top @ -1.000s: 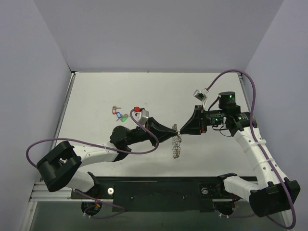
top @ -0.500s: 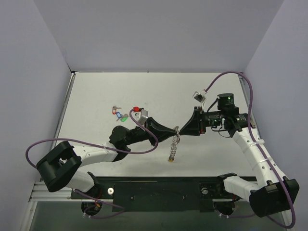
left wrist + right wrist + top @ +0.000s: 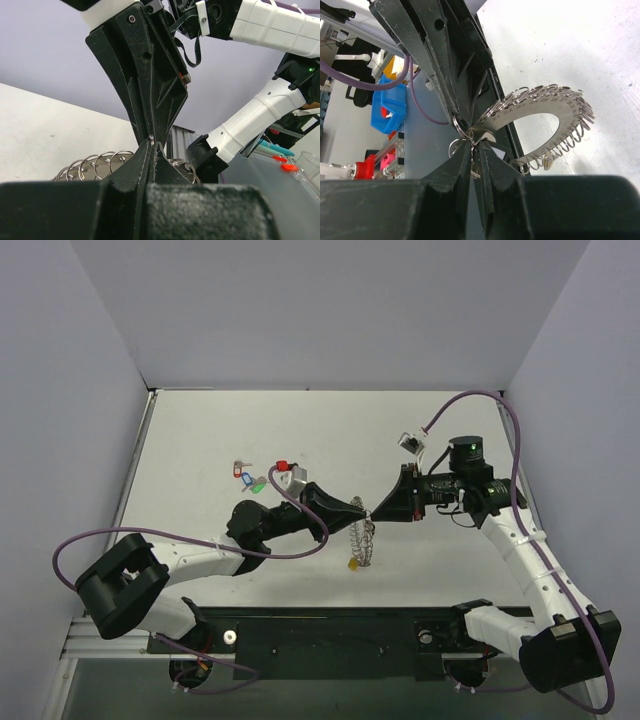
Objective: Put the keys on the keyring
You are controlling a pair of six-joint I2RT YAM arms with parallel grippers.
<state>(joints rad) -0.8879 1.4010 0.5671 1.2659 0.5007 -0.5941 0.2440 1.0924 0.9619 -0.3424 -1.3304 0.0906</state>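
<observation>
From above, the left gripper (image 3: 361, 510) and right gripper (image 3: 377, 512) meet tip to tip over the middle of the bench (image 3: 200, 430). The keyring (image 3: 366, 540) hangs edge-on below them, a yellow-tagged key (image 3: 352, 564) at its bottom. The other keys (image 3: 247, 476) lie toward the far left, nearer the left arm.

Left wrist: jaws pressed together, rings just behind.

Right wrist: jaws narrowed on a small ring at the loop's top, and the loop runs off to their right.
</observation>
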